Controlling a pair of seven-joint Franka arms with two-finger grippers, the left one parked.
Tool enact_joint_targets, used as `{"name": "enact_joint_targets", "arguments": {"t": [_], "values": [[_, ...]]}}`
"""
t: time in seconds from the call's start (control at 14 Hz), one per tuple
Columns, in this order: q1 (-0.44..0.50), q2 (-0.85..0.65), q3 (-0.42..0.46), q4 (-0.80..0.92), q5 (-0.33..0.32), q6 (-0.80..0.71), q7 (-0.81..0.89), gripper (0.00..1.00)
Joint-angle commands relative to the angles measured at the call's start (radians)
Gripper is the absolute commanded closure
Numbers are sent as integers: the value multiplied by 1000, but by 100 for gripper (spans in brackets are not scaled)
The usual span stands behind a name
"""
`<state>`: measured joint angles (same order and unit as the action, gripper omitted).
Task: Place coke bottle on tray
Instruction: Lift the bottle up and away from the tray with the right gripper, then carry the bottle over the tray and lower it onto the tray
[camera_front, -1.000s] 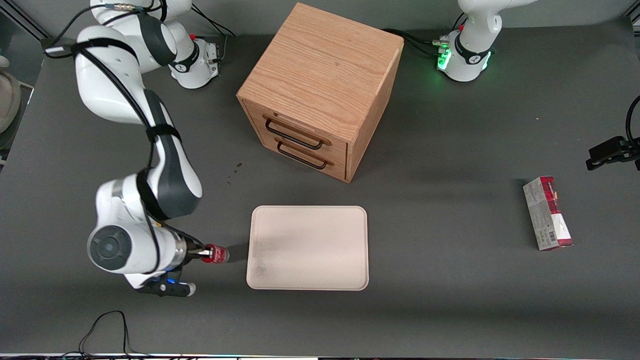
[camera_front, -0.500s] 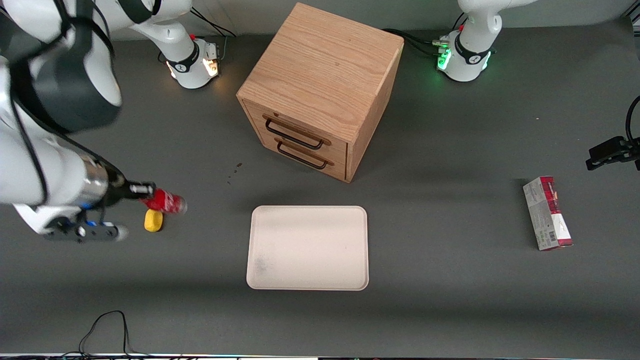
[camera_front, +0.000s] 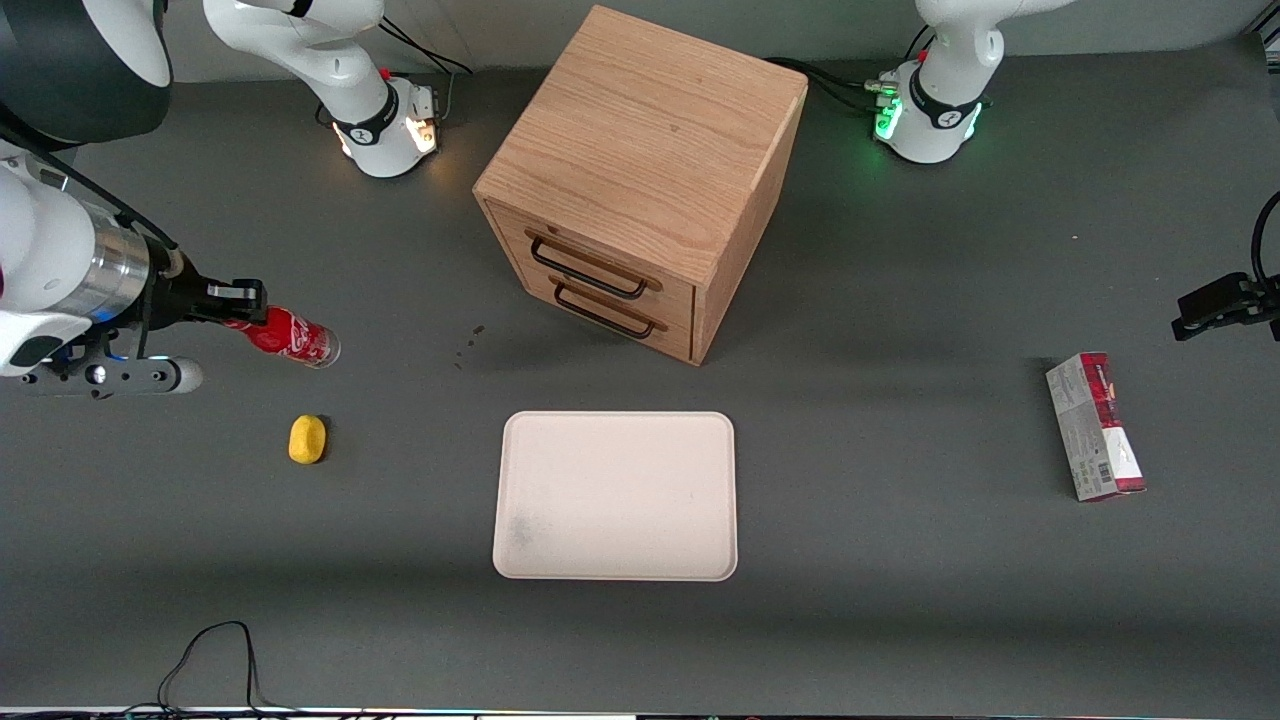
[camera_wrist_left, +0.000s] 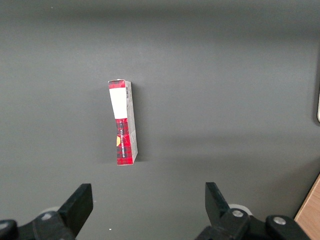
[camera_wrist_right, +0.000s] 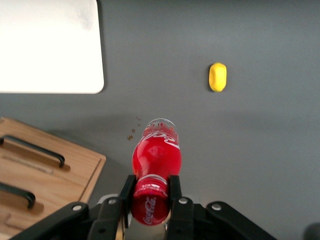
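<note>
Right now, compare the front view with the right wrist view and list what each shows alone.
Front view only: the red-and-grey carton toward the parked arm's end of the table, and the whole tray. Right wrist view only: a close view of the tool's fingers clamped at the coke bottle's cap end. Both: the tool, the bottle, the yellow oval object, the wooden drawer cabinet, and at least a corner of the tray.

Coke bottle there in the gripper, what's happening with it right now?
The gripper is shut on the coke bottle at its cap end, holding it in the air toward the working arm's end of the table. The tray is bare, so the bottle is not yet placed. A yellow oval object lies on the table, nearer the front camera than the bottle.
</note>
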<state>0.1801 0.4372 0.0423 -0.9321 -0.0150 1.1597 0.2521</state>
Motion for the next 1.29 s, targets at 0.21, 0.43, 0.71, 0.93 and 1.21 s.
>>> {"name": "enact_joint_targets", "arguments": {"t": [0.21, 0.43, 0.71, 0.93, 1.21], "values": [[36, 113, 140, 6, 10, 220, 317, 100], [88, 179, 148, 15, 13, 342, 383, 100], [119, 301, 149, 84, 6, 423, 434, 100], [111, 322, 134, 84, 3, 474, 432, 100], [99, 389, 125, 90, -34, 578, 424, 100]]}}
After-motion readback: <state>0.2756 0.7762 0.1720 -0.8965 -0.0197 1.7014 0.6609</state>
